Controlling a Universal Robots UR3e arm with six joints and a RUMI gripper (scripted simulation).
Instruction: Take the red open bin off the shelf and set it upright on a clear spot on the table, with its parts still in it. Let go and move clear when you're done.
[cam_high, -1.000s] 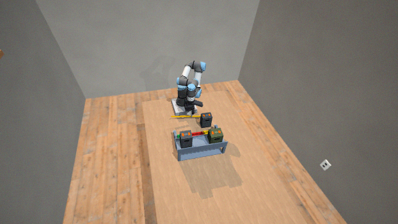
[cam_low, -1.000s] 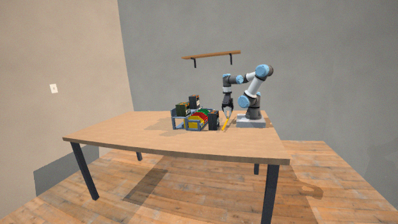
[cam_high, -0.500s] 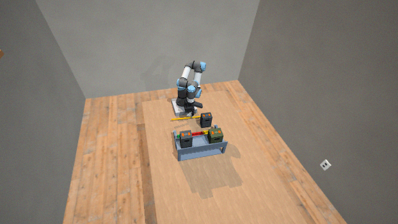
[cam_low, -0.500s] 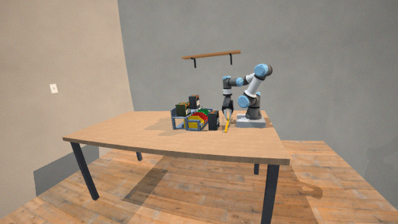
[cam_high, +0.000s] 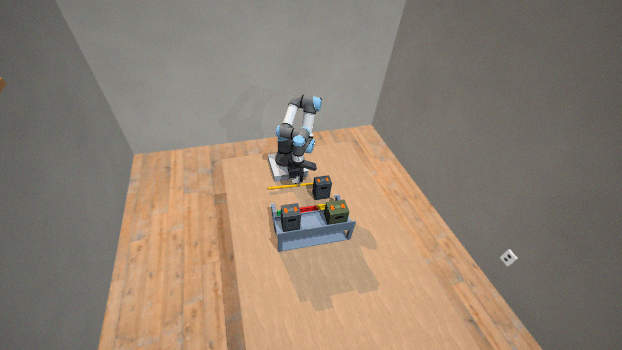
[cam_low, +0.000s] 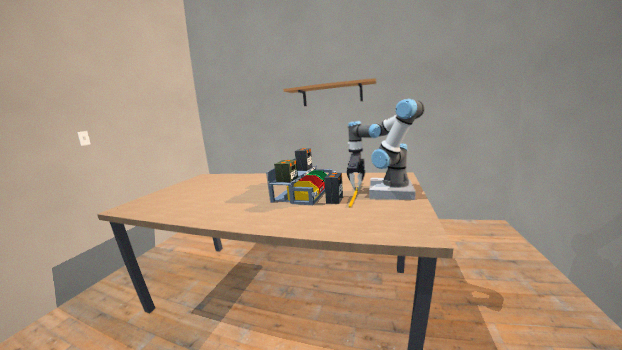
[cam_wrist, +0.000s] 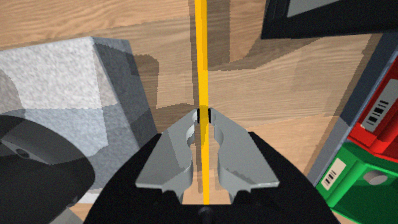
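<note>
Between the jaws: thin yellow rod (cam_wrist: 202, 65), pinched near the tips, running straight ahead past the gripper (cam_wrist: 203, 116) and back under the palm. Jaws nearly closed, clamped on that rod only. Far end of the rod looks to touch the table (cam_low: 260, 220), gripper pointing down just in front of the arm's grey base block (cam_wrist: 65, 75). Right of the jaws: red open bin (cam_wrist: 384, 114) in the blue-grey shelf rack (cam_high: 314, 239), green bin (cam_wrist: 362, 182) next to it, yellow bin (cam_low: 305, 191) further along; contents of the red bin not readable from here. Dark case (cam_high: 322, 187) ahead-right on the table, two more cases on the rack top. Step in hand: probably using the rod as a tool, or clearing it; bin itself not yet touched. Next: either drop the rod away from the rack, or hook the bin out with it, keeping it level so parts stay in.
</note>
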